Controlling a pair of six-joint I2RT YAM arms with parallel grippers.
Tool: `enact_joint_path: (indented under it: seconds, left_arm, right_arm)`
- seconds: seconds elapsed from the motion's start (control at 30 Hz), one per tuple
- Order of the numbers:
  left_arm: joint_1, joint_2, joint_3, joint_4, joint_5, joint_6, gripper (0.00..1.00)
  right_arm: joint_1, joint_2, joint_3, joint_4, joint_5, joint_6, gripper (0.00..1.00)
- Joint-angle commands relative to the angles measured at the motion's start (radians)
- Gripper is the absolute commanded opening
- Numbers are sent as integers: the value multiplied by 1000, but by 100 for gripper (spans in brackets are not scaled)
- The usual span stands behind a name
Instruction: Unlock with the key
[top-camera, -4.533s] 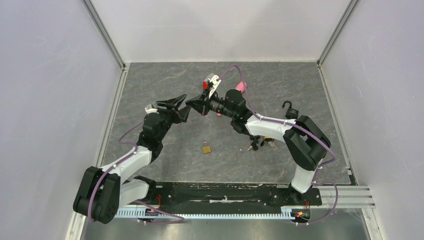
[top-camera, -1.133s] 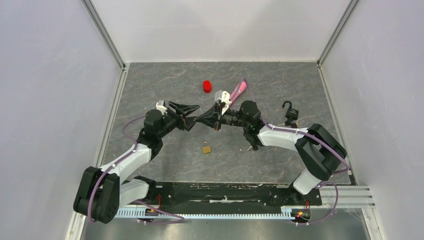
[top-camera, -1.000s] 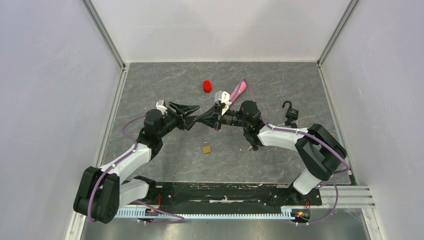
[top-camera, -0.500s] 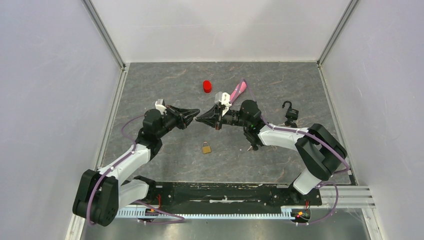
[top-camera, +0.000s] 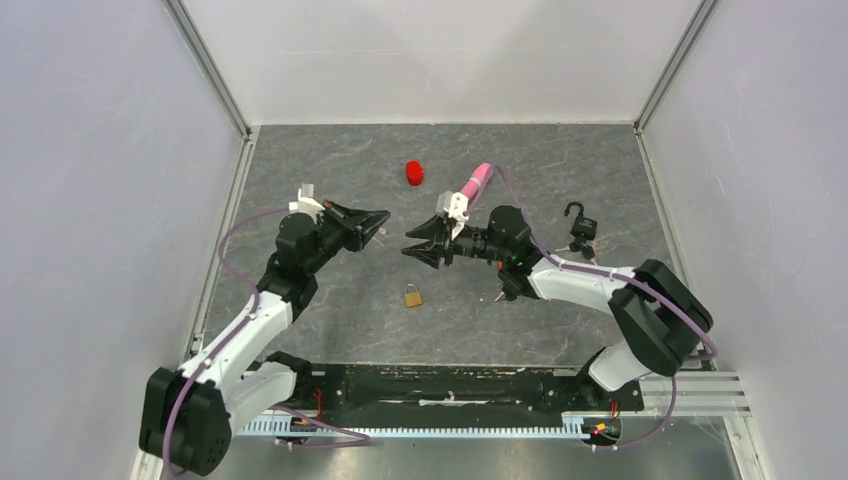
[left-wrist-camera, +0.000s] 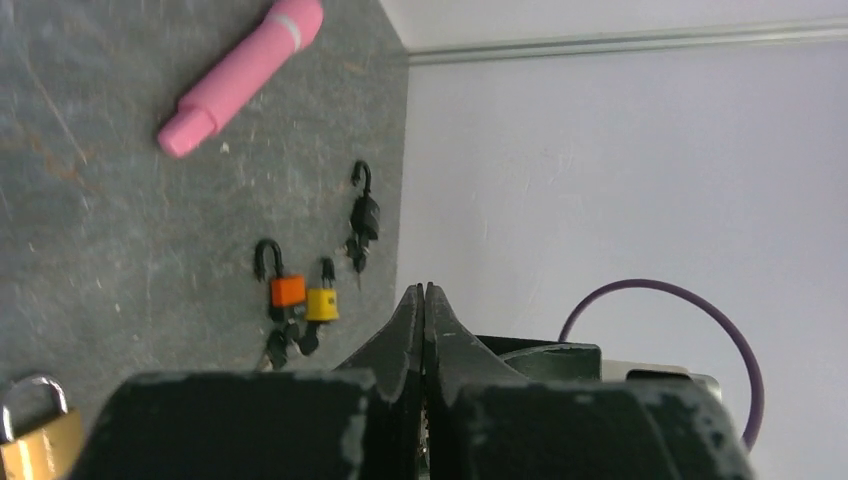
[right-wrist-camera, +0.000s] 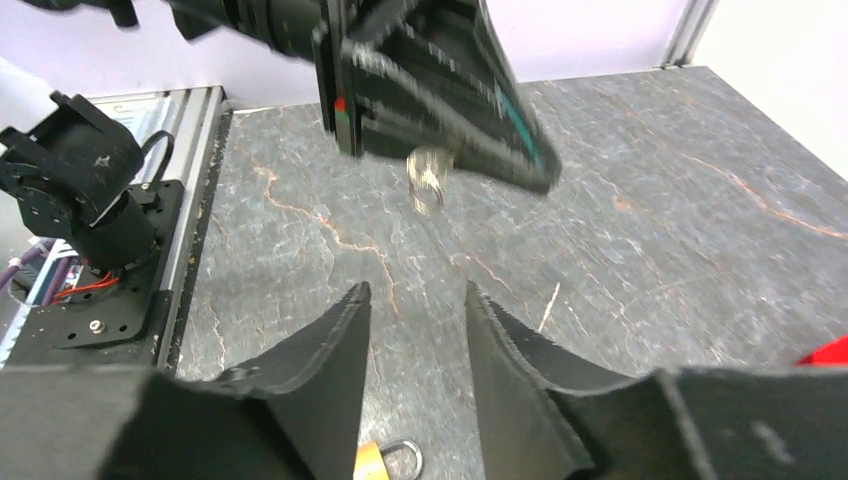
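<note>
The brass padlock (top-camera: 412, 296) lies flat on the table (top-camera: 330, 320), closer to the arm bases than either gripper. Beyond it and to the left, the left gripper (top-camera: 383, 216) has its fingers pressed together. A small key ring (right-wrist-camera: 427, 186) dangles from them, too blurred to show a key. The right gripper (top-camera: 410, 243) faces it from just beyond the padlock, fingers spread and empty. Farther beyond sit a red cap (top-camera: 414, 173) and a pink marker (top-camera: 475, 182). To the padlock's right lie an orange lock (left-wrist-camera: 288, 290), a yellow lock (left-wrist-camera: 322, 303) and a black lock (top-camera: 580, 228).

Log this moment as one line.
left end effector: shut on small silver metal ring | right end effector: open, empty | brass padlock: ungripped
</note>
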Motion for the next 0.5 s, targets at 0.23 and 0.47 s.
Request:
enact_joint_path:
  seconds: [0.23,0.47]
  left_arm:
    - [-5,-123,120,34,-17,476,2]
    - [-14,-125,134,-9,-19,447,2]
  right_arm:
    - [-4,-210,-76,-125,223,68,52]
    - [17,-297,-145,-93,301,-2,53]
